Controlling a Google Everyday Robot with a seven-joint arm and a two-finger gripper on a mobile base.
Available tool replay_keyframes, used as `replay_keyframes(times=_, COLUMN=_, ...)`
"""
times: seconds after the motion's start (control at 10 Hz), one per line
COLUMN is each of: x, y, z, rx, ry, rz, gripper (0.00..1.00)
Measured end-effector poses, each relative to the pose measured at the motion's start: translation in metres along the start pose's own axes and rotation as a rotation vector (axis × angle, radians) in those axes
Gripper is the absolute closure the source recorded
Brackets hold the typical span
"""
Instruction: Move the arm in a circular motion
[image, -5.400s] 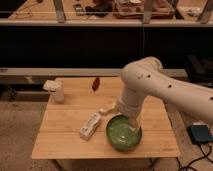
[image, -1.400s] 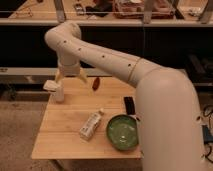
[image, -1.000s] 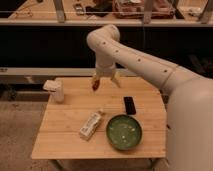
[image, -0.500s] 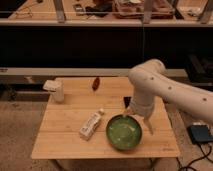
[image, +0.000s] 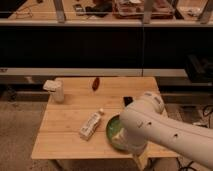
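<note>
Filling the near right of the scene, the arm (image: 165, 132) sweeps in from the right edge as a thick cream-white tube dotted with small dark holes, bending at a rounded elbow over the near right part of the wooden surface (image: 60, 142). From that elbow a shorter segment drops toward the near edge, and the gripper (image: 136, 159) sits at its lower end, low at the bottom of the view, just past the near edge of the surface; whether its fingers are apart or together I cannot tell.

Partly hidden behind the arm, a green bowl (image: 113, 131) rests on the surface, only its left portion showing. Just left of it lies a small white bottle (image: 91, 125) on its side, angled with its cap toward the far right. A little farther back, a dark flat object (image: 128, 101) peeks out beside the elbow.

Toward the far side, a small reddish-brown object (image: 95, 83) stands near the middle of the far edge. At the far left corner sits a white cup-like container (image: 54, 89). Beyond the surface runs a dark shelving unit (image: 100, 45) with cluttered items on top.
</note>
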Motion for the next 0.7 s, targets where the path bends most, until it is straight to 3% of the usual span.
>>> replay_keyframes(times=0.2, x=-0.022, y=-0.043, z=-0.017, rx=0.048, ry=0.054, rz=-0.132, gripper=0.20)
replay_keyframes(times=0.4, x=-0.029, y=-0.120, z=-0.050, rx=0.115, ry=0.133, rz=-0.320, gripper=0.20)
replay_keyframes(times=0.5, x=-0.026, y=-0.150, z=-0.063, rx=0.137, ry=0.165, rz=-0.380, gripper=0.20)
replay_keyframes(times=0.7, x=-0.003, y=-0.234, z=-0.097, rx=0.180, ry=0.262, rz=-0.524, gripper=0.20)
